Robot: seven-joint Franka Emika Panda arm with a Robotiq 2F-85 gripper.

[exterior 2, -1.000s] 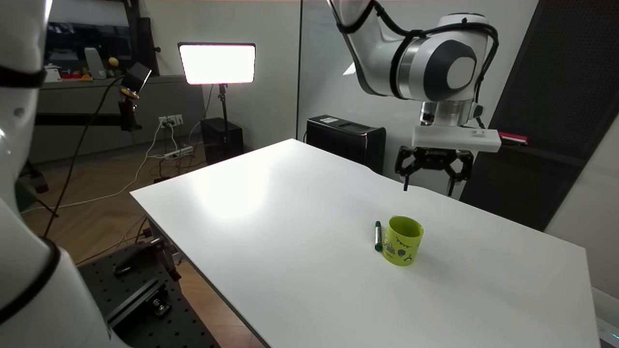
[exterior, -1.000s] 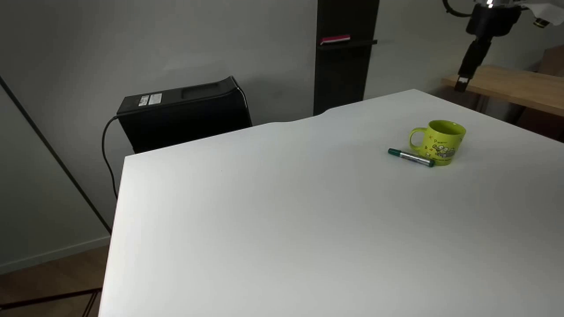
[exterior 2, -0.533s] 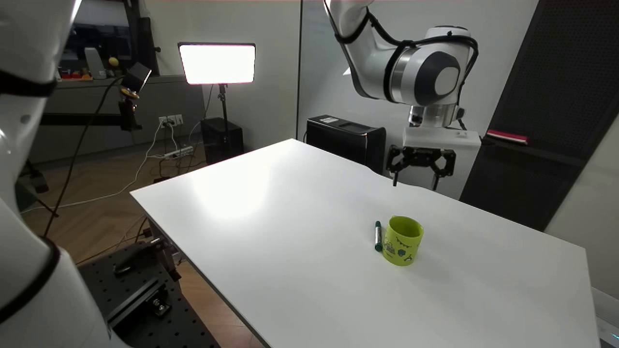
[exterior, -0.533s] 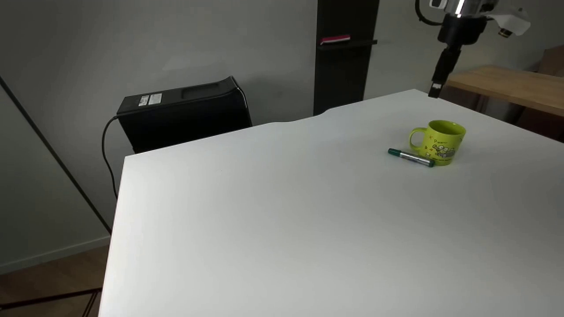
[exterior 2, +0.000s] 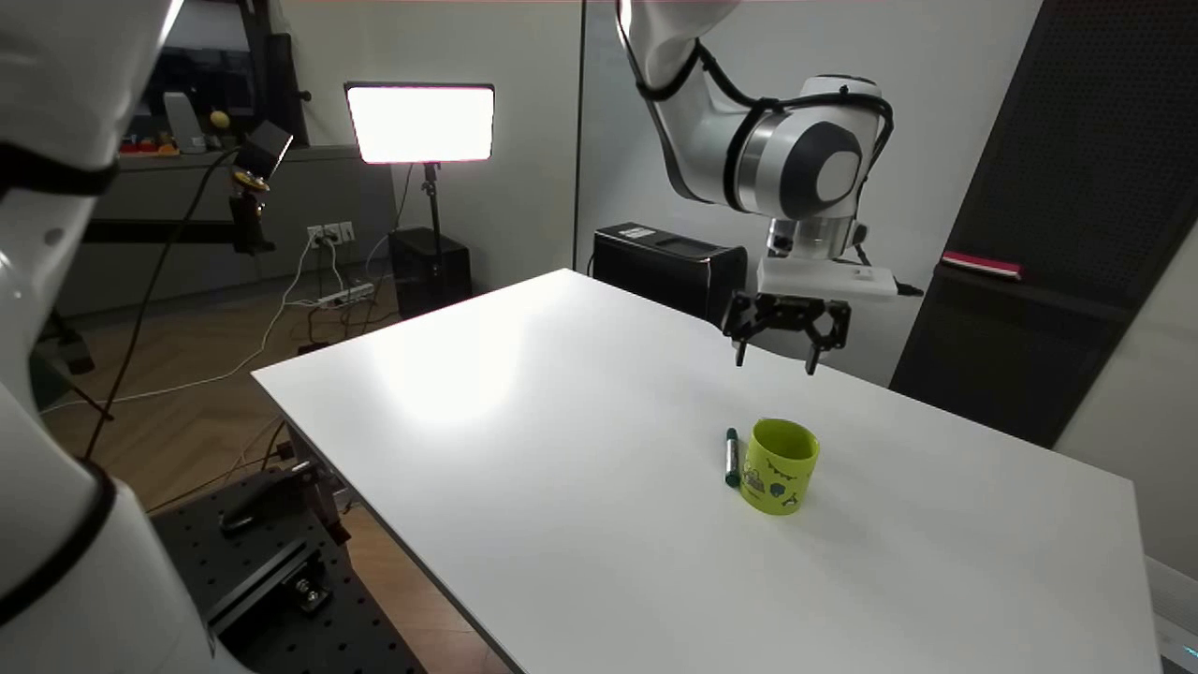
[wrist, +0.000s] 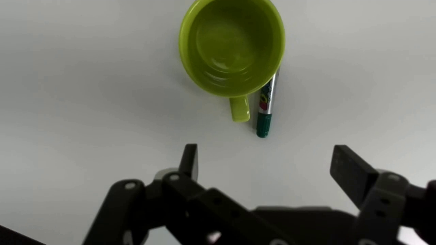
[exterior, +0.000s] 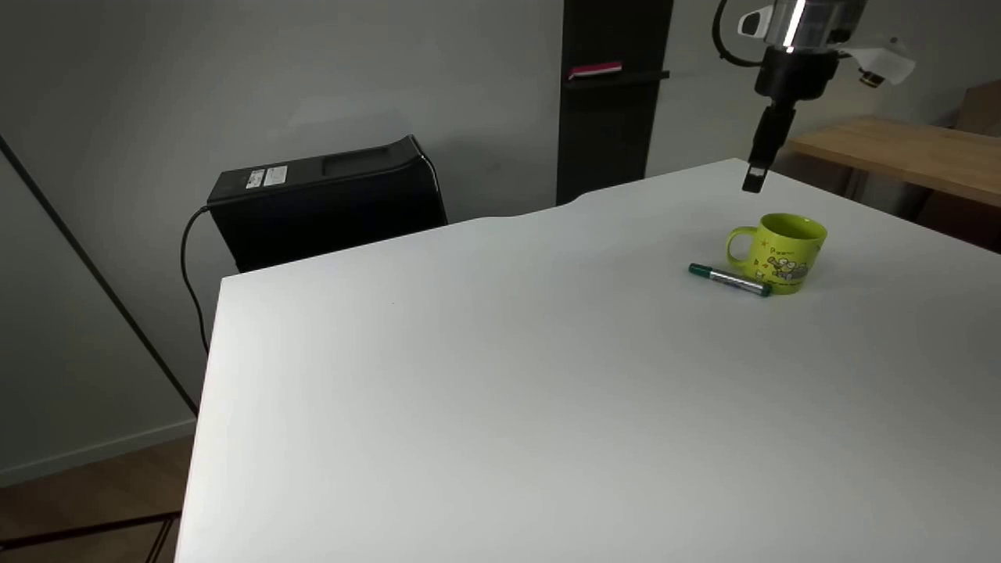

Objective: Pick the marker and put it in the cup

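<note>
Here, jaws gaping, the cup (wrist: 228, 47) partly hides the marker (wrist: 267, 102) only in the wrist view.

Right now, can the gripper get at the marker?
Likely yes: the gripper is open, and in the wrist view one end of the marker juts past the mug; the handle close beside it may crowd the grip.

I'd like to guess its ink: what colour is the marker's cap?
Dark green; the marker's cap shows best in the wrist view.
</note>
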